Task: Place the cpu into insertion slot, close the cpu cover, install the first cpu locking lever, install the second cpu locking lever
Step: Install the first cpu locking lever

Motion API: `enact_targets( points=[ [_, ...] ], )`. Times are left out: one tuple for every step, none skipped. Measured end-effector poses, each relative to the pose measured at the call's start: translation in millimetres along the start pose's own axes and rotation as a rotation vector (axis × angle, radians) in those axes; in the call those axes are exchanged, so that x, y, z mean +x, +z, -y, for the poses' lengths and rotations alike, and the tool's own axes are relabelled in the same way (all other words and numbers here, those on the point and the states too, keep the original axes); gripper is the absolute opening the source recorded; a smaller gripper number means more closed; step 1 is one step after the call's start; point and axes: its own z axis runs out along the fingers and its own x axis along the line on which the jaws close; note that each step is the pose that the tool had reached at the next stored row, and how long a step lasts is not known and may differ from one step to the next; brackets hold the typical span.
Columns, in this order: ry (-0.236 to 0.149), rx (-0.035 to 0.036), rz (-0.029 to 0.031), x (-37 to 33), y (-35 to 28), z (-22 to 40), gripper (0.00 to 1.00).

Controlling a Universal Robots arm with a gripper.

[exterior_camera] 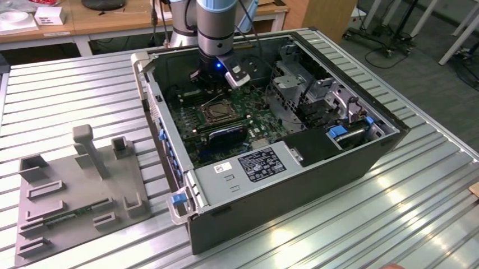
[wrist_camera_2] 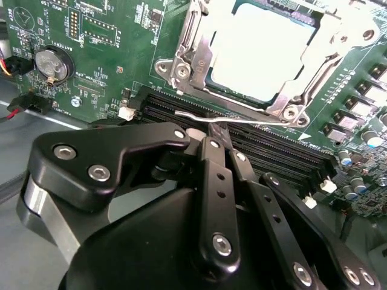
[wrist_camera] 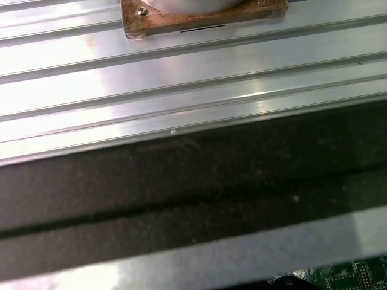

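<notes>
Whether the gripper [wrist_camera_2: 222, 142] gripped anything was unclear. Its tips met the lever [wrist_camera_2: 199, 116], which ran crosswise to them along the cover [wrist_camera_2: 181, 69]. Just beyond, the cpu [wrist_camera_2: 260, 45] lay in the slot [exterior_camera: 217, 112].

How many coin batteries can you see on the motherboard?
1. The round silvery coin battery sits on the green motherboard, apart from the cpu. The tool covers part of the board, so another could be hidden.
</notes>
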Motion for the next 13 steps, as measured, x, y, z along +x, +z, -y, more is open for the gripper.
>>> enact_targets(
  points=[
    [0.0,0.0,0.0001,0.0,0.0,0.0,0.1],
    [0.0,0.0001,0.0,0.0,-0.3,-0.1,0.1],
    [0.0,0.0,0.0,-0.1,-1.3,-0.3,0.1],
    [0.0,0.0,0.0,-0.2,-3.0,-0.6,0.1],
    [0.0,-0.0001,0.0001,-0.3,-4.6,-1.0,0.1],
    [0.0,0.0,0.0,-0.4,-6.4,-1.3,0.1],
    [0.0,0.0,0.0001,-0.5,-8.1,-1.6,0.1],
    [0.0,0.0001,0.0,-0.5,-9.3,-1.9,0.1],
    [0.0,0.0,0.0001,-0.6,-9.6,-1.9,0.1],
    [0.0,-0.0003,0.0002,-0.6,-9.7,-2.0,0.1],
    [0.0,-0.0004,0.0002,-0.5,-9.5,-1.9,0.1],
    [0.0,-0.0007,0.0004,-0.2,-9.0,-1.9,0.1],
    [0.0,-0.0014,0.0004,0.3,-8.4,-1.9,0.1]
  ],
)
